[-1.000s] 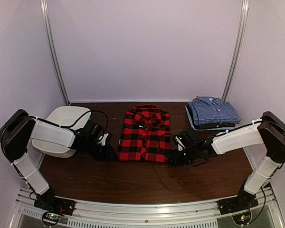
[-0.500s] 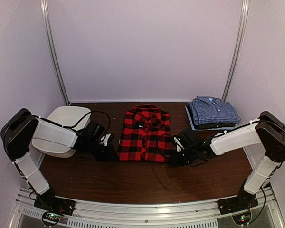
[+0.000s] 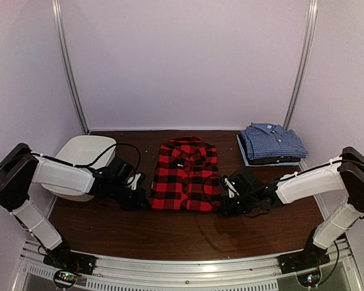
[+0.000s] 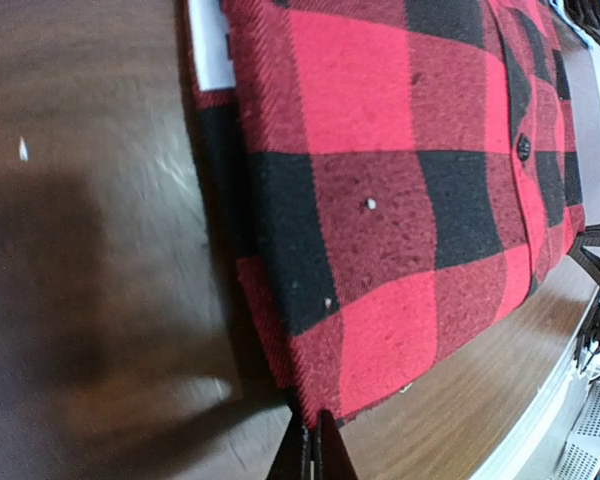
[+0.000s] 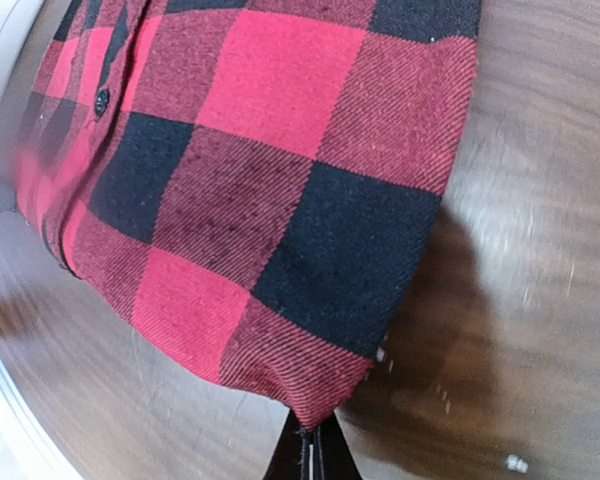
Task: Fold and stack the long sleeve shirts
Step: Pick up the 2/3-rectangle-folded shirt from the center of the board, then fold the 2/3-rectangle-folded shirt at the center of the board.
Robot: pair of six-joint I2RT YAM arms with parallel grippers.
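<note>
The red-and-black plaid shirt [image 3: 185, 176] lies folded flat in the middle of the brown table [image 3: 188, 233], collar to the far side. My left gripper [image 3: 142, 199] is shut on its near left corner; the left wrist view shows the pinched corner [image 4: 320, 400] at the closed tips [image 4: 313, 445]. My right gripper [image 3: 223, 205] is shut on its near right corner, which the right wrist view shows [image 5: 325, 395] gripped between the closed tips [image 5: 315, 450]. The blue-and-white check shirt [image 3: 273, 140] lies folded at the back right, on other folded cloth.
A white plastic tub [image 3: 79, 157] stands at the left, just behind my left arm. Metal frame posts [image 3: 70, 66] rise at both back corners. A metal rail [image 3: 188, 267] runs along the table's near edge.
Both grippers have drawn a little toward the near edge, and the plaid shirt has slid slightly nearer with them. The blue check shirt and the tub have not moved.
</note>
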